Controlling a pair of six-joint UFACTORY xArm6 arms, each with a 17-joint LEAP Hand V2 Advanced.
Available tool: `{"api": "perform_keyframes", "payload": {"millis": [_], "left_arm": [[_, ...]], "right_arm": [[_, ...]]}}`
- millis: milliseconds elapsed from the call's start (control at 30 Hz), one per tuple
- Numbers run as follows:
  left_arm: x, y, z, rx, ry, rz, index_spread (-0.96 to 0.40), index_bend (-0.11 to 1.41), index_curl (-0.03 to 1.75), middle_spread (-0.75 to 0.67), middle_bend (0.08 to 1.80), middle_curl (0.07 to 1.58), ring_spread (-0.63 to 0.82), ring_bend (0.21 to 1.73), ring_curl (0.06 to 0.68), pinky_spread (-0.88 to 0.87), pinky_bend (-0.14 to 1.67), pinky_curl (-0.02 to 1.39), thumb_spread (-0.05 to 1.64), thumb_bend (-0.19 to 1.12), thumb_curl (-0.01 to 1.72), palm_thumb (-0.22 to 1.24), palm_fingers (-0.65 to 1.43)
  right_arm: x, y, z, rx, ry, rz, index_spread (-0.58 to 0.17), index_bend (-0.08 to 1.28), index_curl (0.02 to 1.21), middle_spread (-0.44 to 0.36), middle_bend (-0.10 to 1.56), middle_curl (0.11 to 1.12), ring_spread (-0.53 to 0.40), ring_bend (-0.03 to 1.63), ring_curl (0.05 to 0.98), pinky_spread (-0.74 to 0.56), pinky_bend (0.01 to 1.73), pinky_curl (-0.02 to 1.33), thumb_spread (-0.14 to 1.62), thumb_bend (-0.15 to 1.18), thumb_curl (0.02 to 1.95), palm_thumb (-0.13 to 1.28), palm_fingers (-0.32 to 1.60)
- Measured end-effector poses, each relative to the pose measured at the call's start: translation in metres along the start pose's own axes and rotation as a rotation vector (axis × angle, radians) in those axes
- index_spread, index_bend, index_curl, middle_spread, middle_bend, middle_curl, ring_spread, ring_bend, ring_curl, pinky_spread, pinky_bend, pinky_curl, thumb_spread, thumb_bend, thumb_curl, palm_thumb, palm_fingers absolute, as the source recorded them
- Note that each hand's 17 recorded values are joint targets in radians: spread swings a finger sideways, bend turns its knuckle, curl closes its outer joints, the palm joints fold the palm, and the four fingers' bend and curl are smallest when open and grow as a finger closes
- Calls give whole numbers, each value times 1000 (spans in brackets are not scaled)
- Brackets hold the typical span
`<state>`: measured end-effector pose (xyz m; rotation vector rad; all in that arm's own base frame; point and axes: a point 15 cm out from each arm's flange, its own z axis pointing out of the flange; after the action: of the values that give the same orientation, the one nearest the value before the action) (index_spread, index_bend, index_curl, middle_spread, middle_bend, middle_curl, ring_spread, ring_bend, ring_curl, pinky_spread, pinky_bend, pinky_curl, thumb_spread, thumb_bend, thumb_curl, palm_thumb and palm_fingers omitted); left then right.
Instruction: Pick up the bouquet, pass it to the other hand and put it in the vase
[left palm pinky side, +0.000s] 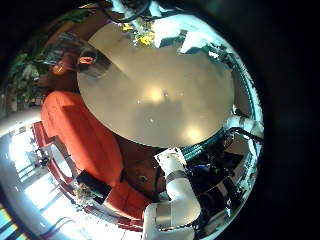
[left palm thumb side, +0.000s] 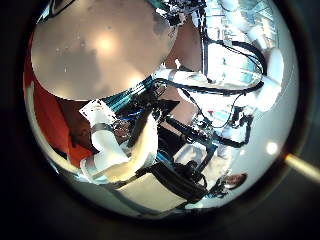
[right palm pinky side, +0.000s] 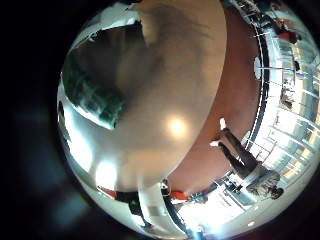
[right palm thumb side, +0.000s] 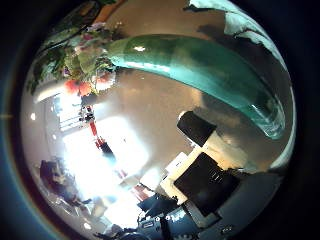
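round table (left palm pinky side: 165, 95), orange sofa (left palm pinky side: 85, 140) beside it

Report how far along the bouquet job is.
Done: the right hand is at the bouquet, which shows close in its thumb side palm view. In hand: the pickup; grip unclear. Left: the handover, as the left hand hangs high over the table, then the placing.

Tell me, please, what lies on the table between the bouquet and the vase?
Nothing: in the left little finger side palm view the table is bare between the vase and the bouquet held by the right hand.
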<state>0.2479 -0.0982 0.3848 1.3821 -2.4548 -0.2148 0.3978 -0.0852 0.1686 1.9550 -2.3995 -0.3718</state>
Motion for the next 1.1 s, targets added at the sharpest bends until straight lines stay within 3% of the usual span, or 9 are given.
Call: {"api": "perform_keyframes", "payload": {"millis": [167,600,833,900,1000,1100], "left_arm": [[-1,-2,-2,-1,-3,-5,-24,182,376,320,180,295,448,577,194,450,302,343,1189,-18,309,288,181],[-2,-2,-3,-4,-3,-15,-24,185,376,320,179,294,448,574,194,450,298,345,1189,-18,309,288,183],[-2,-2,-3,-5,-3,-17,-24,184,377,320,179,293,448,573,194,451,297,346,1189,-18,309,288,183],[-2,-1,-2,-6,-3,-15,-24,184,378,319,179,293,448,573,194,451,296,346,1189,-18,309,288,183],[-3,-2,-2,-8,-6,-19,-24,184,378,319,179,292,448,573,194,451,296,347,1189,-18,309,288,183],[-3,-2,-1,-11,-6,-19,-24,184,378,319,179,292,448,572,194,451,295,347,1189,-18,309,288,184]], "right_arm": [[0,-3,5,-11,0,-2,-329,336,530,-164,727,531,-232,1014,368,-36,762,203,977,-25,434,629,483],[-8,-11,18,-48,11,-29,-344,330,538,-184,714,546,-267,1034,373,-99,809,150,974,-28,432,641,569],[-6,-12,19,-92,45,-48,-377,344,547,-217,751,566,-290,1075,383,-245,946,145,966,-18,440,663,905],[-7,-10,20,-100,48,-54,-396,371,560,-229,793,585,-285,1078,388,-335,982,151,958,-10,455,704,1093],[-7,-6,22,-120,64,-64,-410,563,667,-226,882,633,-261,1119,435,-410,1068,213,935,0,487,792,1328],[-9,-9,20,-111,78,-75,-414,713,757,-227,987,694,-250,1208,480,-364,1229,290,904,20,527,899,1320]]}}
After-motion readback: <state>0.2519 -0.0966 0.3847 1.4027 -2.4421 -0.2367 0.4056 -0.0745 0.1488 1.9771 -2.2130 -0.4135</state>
